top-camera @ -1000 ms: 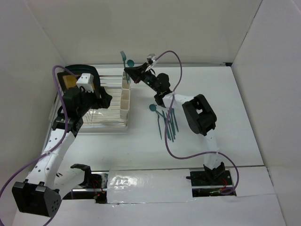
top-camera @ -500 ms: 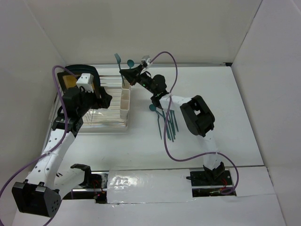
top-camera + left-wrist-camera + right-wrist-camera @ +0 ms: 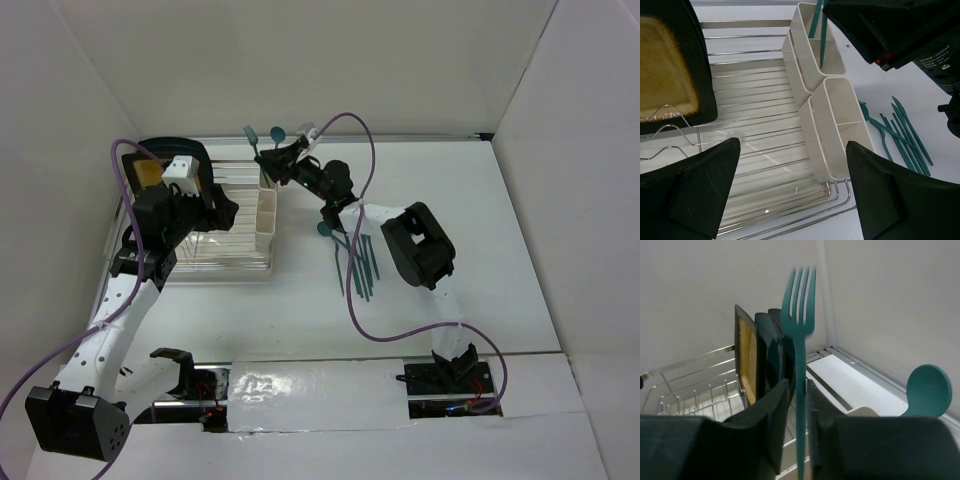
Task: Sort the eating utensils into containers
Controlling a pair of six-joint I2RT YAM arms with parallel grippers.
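Note:
My right gripper point(image 3: 270, 158) is opening around a teal fork point(image 3: 800, 335), upright with its tines up, over the far end of the cream-white containers point(image 3: 267, 208). In the left wrist view two teal handles point(image 3: 818, 30) stand in the far cup of the containers point(image 3: 836, 116); the right gripper point(image 3: 890, 25) hangs above them. A teal spoon point(image 3: 928, 391) stands in that cup beside the fork point(image 3: 251, 134). Several more teal utensils point(image 3: 358, 262) lie in a pile on the table right of the containers, also seen in the left wrist view point(image 3: 902, 136). My left gripper point(image 3: 792, 146) is open and empty above the rack.
A wire dish rack point(image 3: 215, 252) holds the containers along its right side and a yellow-and-black plate point(image 3: 665, 75) with darker plates point(image 3: 769, 352) at its far left. White walls close in the table at the back and both sides.
My right gripper has barely moved, with the fork still over the far cup. The left arm has not moved.

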